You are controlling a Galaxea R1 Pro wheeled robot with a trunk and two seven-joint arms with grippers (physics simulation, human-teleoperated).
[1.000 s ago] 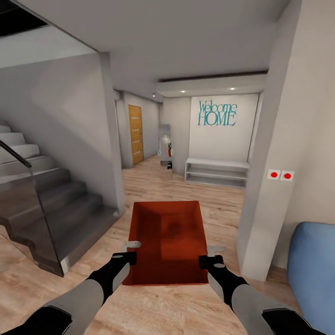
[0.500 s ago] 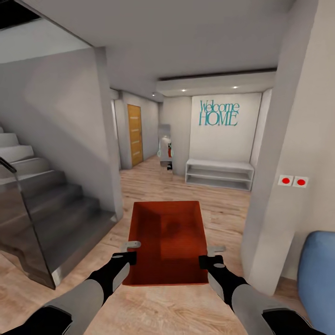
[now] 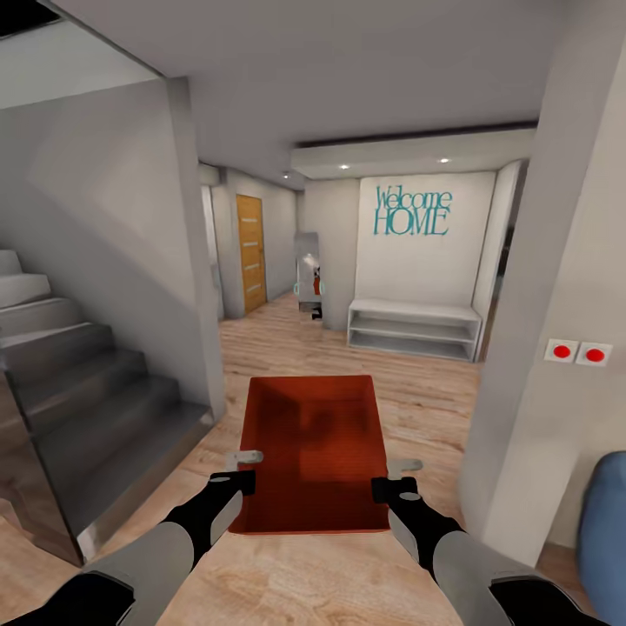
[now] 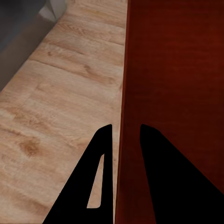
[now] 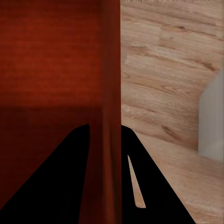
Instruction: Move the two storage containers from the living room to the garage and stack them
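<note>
1. Big blue-green letters on the far white wall read "Welcome HOME".
2. One storage container is held up in front of the robot, over the light wood plank floor. It is an orange-red box shape with an open top and thin, plain, smooth walls.
3. The left gripper is clamped on the container's left wall. In the left wrist view, one black finger is outside the wall and the other is inside, with the thin wall pinched between them.
4. The right gripper is clamped on the container's right wall. In the right wrist view, one black finger is outside the wall and the other is inside the bin.
5. Grey stairs go up on the left. They look smooth and hard.
6. An orange wooden door stands far down the hall, with pale stripes across it.
7. A low white shelf bench sits under the letters.
8. Two round red buttons on a white plate are on the pale wall at the right.
9. A soft-looking blue rounded thing is at the right edge, near the floor.
</note>
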